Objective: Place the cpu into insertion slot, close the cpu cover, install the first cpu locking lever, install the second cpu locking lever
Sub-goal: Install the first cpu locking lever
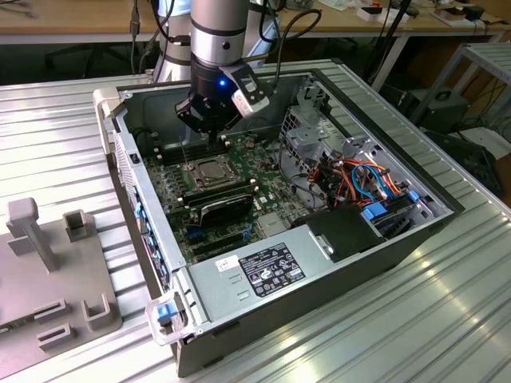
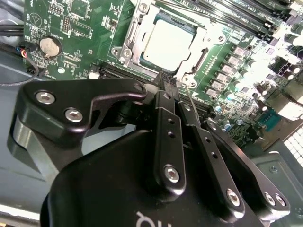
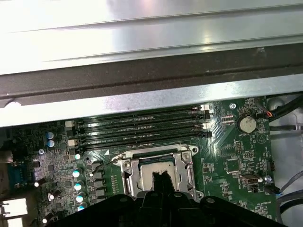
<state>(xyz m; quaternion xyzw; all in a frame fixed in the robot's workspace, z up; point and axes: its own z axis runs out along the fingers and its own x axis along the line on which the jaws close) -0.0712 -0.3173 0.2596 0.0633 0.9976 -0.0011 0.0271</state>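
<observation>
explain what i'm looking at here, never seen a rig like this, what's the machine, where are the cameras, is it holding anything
This is a single robot arm with a two-fingered hand, working inside an opened computer case that lies on a ribbed metal table. The exterior view comes from a camera off the arm and takes in the whole scene. Both wrist views come from cameras riding on the arm, looking past the black hand at the green circuit board. On that board the cpu, a silvery square chip, sits in place with the cpu cover, a metal frame, lying around it. Long black memory slots run beside it. The hand hangs just above the chip with its fingers together, and I see nothing between them.
</observation>
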